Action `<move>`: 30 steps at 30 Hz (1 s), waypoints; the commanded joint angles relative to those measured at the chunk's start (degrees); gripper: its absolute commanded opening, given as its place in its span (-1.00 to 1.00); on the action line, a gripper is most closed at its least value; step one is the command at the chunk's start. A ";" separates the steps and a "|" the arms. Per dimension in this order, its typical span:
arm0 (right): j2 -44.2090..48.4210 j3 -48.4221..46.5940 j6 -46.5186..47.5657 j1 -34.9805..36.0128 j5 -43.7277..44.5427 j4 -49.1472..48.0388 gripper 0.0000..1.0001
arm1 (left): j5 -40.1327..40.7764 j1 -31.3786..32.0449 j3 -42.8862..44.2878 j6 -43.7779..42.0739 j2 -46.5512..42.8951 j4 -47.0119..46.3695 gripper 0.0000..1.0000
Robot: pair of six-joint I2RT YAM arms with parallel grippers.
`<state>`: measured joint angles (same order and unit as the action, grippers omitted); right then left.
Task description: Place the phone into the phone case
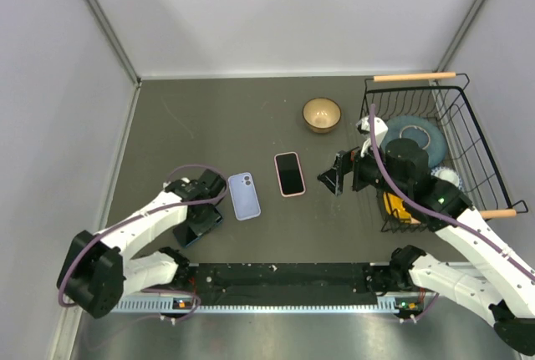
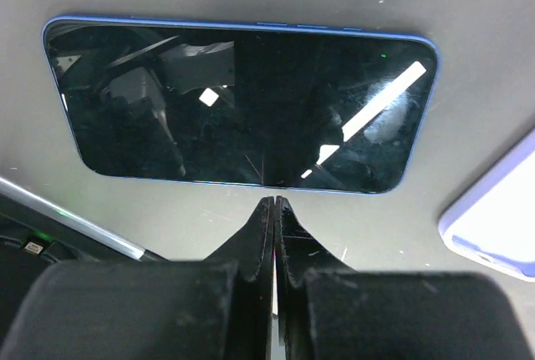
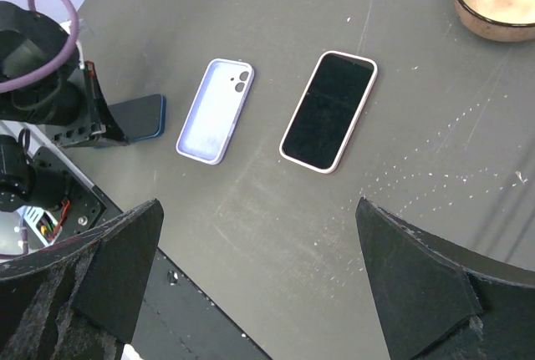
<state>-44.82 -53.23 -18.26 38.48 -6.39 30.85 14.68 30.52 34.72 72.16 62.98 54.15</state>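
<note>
Phone [image 2: 242,105], blue, lies at 8 o'clock on the scuffed grey surface [image 1: 167,126], case [image 1: 244,195] at its 2 o'clock. I see left jaws clenched empty at its edge, right jaws released; pale walls [image 1: 292,9] around.

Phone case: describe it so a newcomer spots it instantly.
On the dark table, find three flat slabs in a row. The phone case is the middle one, between a blue-edged phone and a pink-edged phone. It alone is pale lavender, with no black screen.
</note>
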 commanded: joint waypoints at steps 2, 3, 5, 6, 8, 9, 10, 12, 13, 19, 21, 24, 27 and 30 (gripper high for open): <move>-0.18 0.06 -0.55 0.28 -0.20 -3.25 0.97 | 1.33 1.38 1.32 4.57 4.43 -1.93 -1.00; -0.27 0.06 -0.55 0.19 -0.20 -3.34 0.97 | 0.88 1.73 1.40 4.57 5.21 -2.55 -1.00; -0.44 -0.03 -0.46 0.19 -0.20 -3.34 0.97 | 0.96 2.52 2.10 4.57 7.41 -3.08 -1.00; -0.36 -0.03 -0.37 0.19 -0.11 -3.34 0.98 | 1.58 2.44 2.45 4.57 8.29 -3.09 -1.00; -0.45 0.06 -0.20 0.19 0.06 -3.34 0.98 | 3.86 2.52 3.95 4.48 10.58 -3.09 -1.00; -0.36 0.06 -0.20 0.28 0.15 -3.34 0.97 | 4.65 2.44 4.65 4.31 11.28 -3.17 -1.00; -0.36 0.06 -0.11 0.19 0.24 -3.25 0.97 | 5.53 2.44 6.13 4.13 13.11 -3.26 -1.00; -0.27 0.15 0.07 0.28 0.42 -3.25 0.97 | 8.43 2.35 8.16 3.95 15.49 -1.87 -1.00; -0.10 0.15 0.16 0.19 0.59 -3.08 0.98 | 9.31 2.17 10.61 3.95 18.20 -1.25 -1.00; 1.84 0.76 1.12 0.19 2.17 -1.94 0.97 | 15.03 -2.99 21.86 -1.13 28.58 -0.09 -1.00; 2.45 0.67 1.30 0.19 2.87 -1.41 0.98 | 14.59 -7.12 24.16 -5.52 31.66 -1.93 -1.00; 3.15 0.50 1.91 0.19 3.75 -0.18 0.97 | 16.77 -11.00 29.08 -9.31 32.82 -1.86 -1.00; 3.86 0.50 2.62 0.19 5.33 0.61 0.97 | 20.55 -11.54 31.63 -12.57 29.15 0.16 -1.00; 4.04 0.85 2.70 0.19 6.13 0.61 0.97 | 23.64 -12.59 31.82 -8.80 25.28 7.70 -1.00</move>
<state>-41.78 -52.38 -16.64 38.48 -2.74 31.57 32.25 18.59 64.64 63.02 94.63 53.47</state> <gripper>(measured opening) 0.987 0.009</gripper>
